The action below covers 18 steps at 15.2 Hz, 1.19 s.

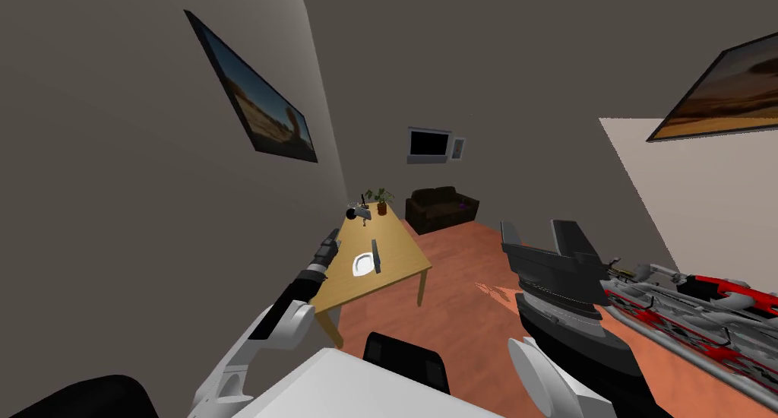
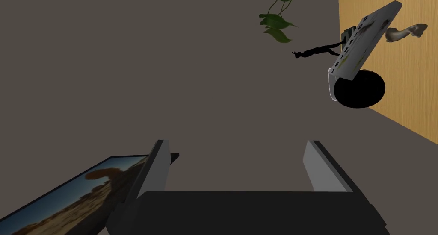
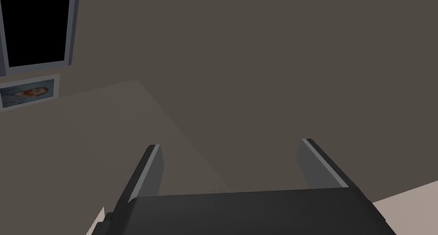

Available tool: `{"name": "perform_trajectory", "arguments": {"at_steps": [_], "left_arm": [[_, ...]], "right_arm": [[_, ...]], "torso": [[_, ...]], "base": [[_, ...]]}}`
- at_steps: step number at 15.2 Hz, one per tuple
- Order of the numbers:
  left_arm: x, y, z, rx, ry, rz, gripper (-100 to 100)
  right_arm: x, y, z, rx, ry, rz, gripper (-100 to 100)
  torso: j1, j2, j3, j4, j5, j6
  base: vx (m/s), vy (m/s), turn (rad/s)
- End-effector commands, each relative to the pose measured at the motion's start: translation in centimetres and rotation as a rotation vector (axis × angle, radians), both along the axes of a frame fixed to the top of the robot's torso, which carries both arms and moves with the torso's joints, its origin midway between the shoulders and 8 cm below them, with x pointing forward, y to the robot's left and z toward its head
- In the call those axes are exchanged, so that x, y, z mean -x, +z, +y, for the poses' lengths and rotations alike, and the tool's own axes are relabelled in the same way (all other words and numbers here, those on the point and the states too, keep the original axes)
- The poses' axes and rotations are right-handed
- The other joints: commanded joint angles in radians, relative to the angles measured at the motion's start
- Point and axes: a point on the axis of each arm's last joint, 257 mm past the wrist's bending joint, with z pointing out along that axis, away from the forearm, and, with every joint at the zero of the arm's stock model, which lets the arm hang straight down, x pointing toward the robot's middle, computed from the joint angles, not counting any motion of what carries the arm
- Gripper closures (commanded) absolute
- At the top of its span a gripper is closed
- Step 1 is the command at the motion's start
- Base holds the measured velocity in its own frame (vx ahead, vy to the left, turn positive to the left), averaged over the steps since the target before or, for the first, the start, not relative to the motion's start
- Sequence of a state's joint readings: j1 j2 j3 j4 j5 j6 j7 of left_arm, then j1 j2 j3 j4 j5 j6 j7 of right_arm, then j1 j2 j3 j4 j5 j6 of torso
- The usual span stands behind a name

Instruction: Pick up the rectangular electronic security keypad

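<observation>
Approach step. My left tool (image 2: pixel 236 142) spread, empty. Desk calendar upper right of frame, tilted on tabletop (image 2: pixel 410 83), well apart. Next: reach toward keypad, centre fingers. Right tool (image 3: pixel 230 142) spread, idle.

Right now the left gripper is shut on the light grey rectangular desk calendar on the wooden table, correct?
No: the left gripper is open, short of the light grey rectangular desk calendar on the wooden table; left wrist view shows it.

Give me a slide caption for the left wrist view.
Left tool open, apart from the tilted light grey desk calendar by a black round object on the wooden table.
</observation>
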<state>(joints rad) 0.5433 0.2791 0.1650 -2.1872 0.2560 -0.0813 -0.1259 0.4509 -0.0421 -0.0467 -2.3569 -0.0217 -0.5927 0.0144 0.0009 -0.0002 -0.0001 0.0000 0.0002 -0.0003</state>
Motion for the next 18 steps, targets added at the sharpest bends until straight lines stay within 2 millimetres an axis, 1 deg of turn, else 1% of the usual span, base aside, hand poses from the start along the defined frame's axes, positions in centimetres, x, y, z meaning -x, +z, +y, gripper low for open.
{"name": "perform_trajectory", "arguments": {"at_steps": [1,2,4,6,10,11,13,14,15,16,18], "left_arm": [[0.0,0.0,0.0,0.0,0.0,0.0,-100],[0.1,-1.5,0.3,0.002,-0.004,0.046,-100],[0.2,-3.1,0.6,0.004,-0.008,0.096,-100],[0.5,-5.2,1.1,0.006,-0.013,0.162,-100],[1.9,-10.6,2.4,0.01,-0.02,0.333,-100],[1.9,-10.6,2.4,0.01,-0.02,0.333,-100],[3.2,-13.7,3.3,0.011,-0.021,0.434,-100],[3.2,-13.7,3.3,0.011,-0.021,0.434,-100],[4.0,-15.2,3.8,0.012,-0.021,0.488,-100],[4.0,-15.2,3.8,0.012,-0.021,0.488,-100],[5.9,-18.3,4.9,0.013,-0.019,0.598,-100]], "right_arm": [[0.0,0.0,0.0,0.0,0.0,0.0,0],[0.0,0.0,0.0,0.0,0.0,0.0,0],[0.0,0.0,0.0,0.0,0.0,0.0,0],[0.0,0.0,0.0,0.0,0.0,0.0,0],[0.0,0.0,0.0,0.0,0.0,0.0,0],[0.0,0.0,0.0,0.0,0.0,0.0,0],[0.0,0.0,0.0,0.0,0.0,0.0,0],[0.0,0.0,0.0,0.0,0.0,0.0,0],[0.0,0.0,0.0,0.0,0.0,0.0,0],[0.0,0.0,0.0,0.0,0.0,0.0,0],[0.0,0.0,0.0,0.0,0.0,0.0,0]], "torso": [[0.0,0.0,0.0,0.0,0.0,0.0],[0.0,0.0,0.0,0.0,0.0,0.0],[-0.003,0.0,0.0,0.0,0.0,0.001],[-0.004,0.0,0.0,0.0,-0.001,0.001],[-0.001,-0.003,-0.002,-0.001,0.0,0.002],[0.0,-0.003,-0.002,-0.001,0.0,0.002],[0.0,-0.002,-0.001,-0.001,0.0,0.001],[0.0,-0.001,-0.001,0.0,0.0,0.001],[-0.001,-0.001,-0.001,0.0,0.0,0.001],[-0.002,-0.001,-0.001,0.0,0.0,0.001],[-0.002,-0.001,-0.001,0.0,0.0,0.001]], "base": [[0.007,0.0,-0.007],[0.001,-0.029,-0.127],[0.003,-0.051,-0.237],[0.016,-0.046,-0.25],[0.048,-0.013,-0.432],[0.037,0.023,-0.241],[0.025,-0.002,-0.26],[0.018,-0.014,-0.227],[0.019,-0.021,-0.248],[0.019,-0.018,-0.2],[0.02,-0.021,-0.326]]}}
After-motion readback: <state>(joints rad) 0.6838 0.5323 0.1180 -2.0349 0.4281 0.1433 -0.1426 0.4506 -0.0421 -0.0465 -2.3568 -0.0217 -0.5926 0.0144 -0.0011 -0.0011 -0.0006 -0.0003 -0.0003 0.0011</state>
